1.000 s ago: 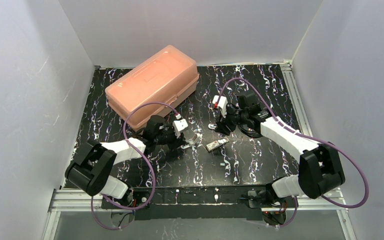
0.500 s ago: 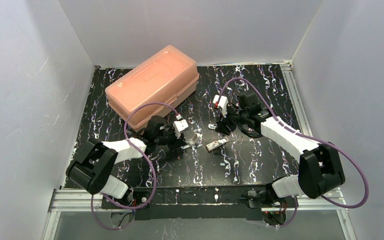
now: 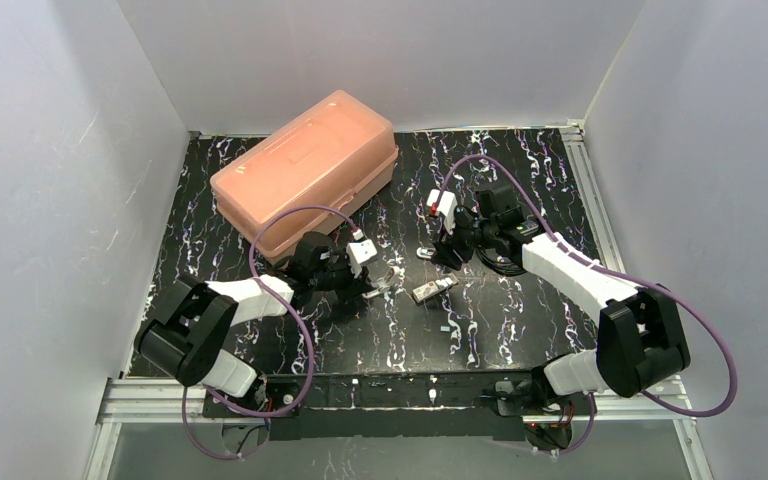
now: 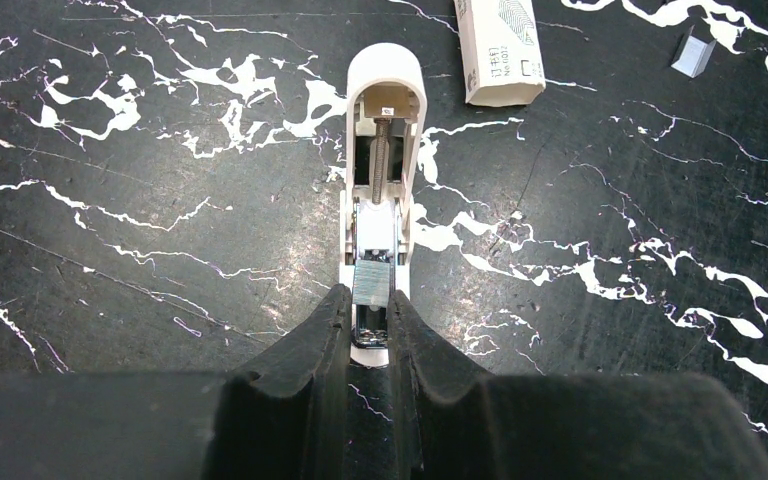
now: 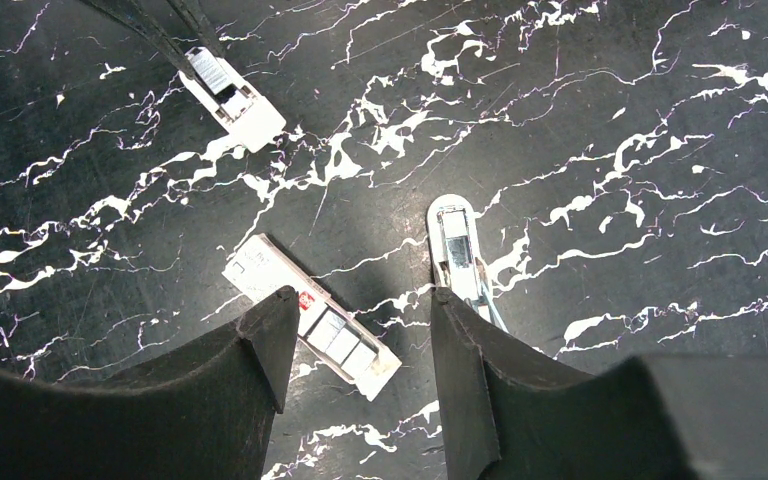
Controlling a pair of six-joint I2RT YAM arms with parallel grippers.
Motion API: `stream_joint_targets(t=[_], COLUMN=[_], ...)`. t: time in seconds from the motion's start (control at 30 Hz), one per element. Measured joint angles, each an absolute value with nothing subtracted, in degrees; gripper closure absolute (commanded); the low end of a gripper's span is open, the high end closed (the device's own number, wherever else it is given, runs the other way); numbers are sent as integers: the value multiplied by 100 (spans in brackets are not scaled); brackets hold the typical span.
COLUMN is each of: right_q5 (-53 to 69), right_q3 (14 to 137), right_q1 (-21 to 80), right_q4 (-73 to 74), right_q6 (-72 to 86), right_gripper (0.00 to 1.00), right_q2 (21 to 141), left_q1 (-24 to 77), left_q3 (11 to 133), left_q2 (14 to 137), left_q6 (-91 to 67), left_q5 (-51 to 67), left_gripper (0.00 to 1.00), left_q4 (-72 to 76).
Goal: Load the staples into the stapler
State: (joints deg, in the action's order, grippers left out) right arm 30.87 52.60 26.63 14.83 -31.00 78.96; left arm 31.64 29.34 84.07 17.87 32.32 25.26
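Note:
The stapler (image 4: 380,190) lies opened on the black marbled table, white with a spring rod down its channel. A silvery strip of staples (image 4: 371,281) sits in that channel near the end by my fingers. My left gripper (image 4: 371,318) is shut on the stapler's near end. In the top view the left gripper (image 3: 378,279) is at the table's middle. The stapler also shows in the right wrist view (image 5: 235,98). My right gripper (image 5: 360,300) is open and empty above the open staple box (image 5: 312,329). It appears in the top view (image 3: 450,250) to the right.
A small white rounded piece with a silvery strip (image 5: 457,250) lies beside my right fingertip. The staple box (image 3: 432,290) lies between the arms. A loose bit of staples (image 4: 693,54) lies in front of the box. A large pink lidded box (image 3: 305,170) stands at the back left.

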Motion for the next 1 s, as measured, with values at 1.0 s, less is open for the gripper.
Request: stream_joint_targets(t=[1.0], right_q5=[3109], right_q3=[5162], right_q1=[2659], right_q4=[1483], right_q6=[-3081], right_gripper=[41], right_q2=[7896], left_q1=[3164], left_q3=[2934], left_q2=[8423], left_q6=[1627], left_q5=[3186], left_gripper=[100], left_q4=[2528])
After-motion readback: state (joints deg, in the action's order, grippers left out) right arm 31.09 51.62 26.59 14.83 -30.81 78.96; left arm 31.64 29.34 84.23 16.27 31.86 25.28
